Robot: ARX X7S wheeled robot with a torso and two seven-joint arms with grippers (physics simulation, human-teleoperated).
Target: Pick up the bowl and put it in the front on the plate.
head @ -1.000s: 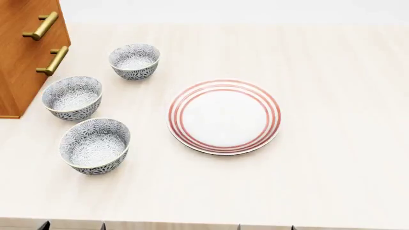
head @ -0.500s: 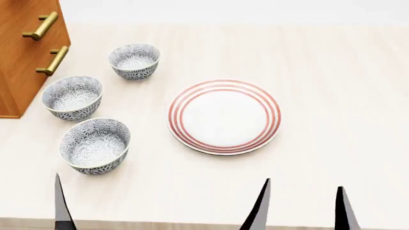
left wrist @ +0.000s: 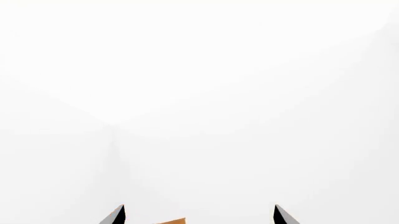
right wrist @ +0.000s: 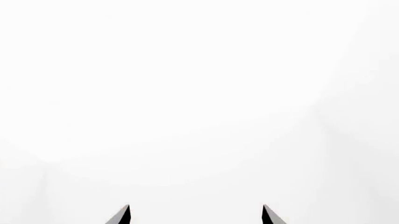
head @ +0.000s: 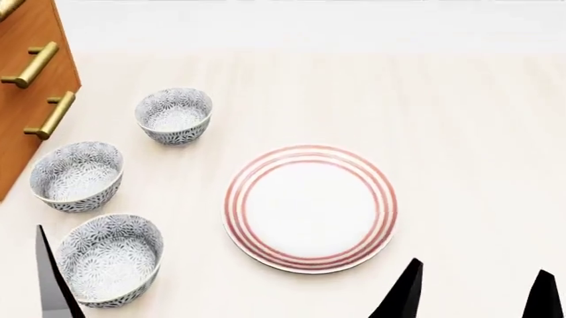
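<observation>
Three small bowls with a grey-blue flower pattern stand in a column on the left of the pale counter: the nearest bowl [head: 111,260], a middle one [head: 76,175] and a far one [head: 174,115]. The white plate [head: 309,208] with red rings lies at the centre, with nothing on it. One dark finger [head: 50,281] of my left gripper [left wrist: 199,207] rises just left of the nearest bowl. My right gripper [head: 478,268] is open, low and right of the plate. The right wrist view shows only white between spread fingertips; the right gripper [right wrist: 196,206] holds nothing.
A wooden cabinet [head: 26,86] with brass drawer handles stands at the far left, beside the bowls. A sliver of its orange wood [left wrist: 171,221] shows in the left wrist view. The pale counter [head: 460,119] stretches right of the plate and behind it.
The head view has shifted, so bowls and plate sit lower and larger in frame. The left gripper's fingertip has risen further into view at the bottom edge.
</observation>
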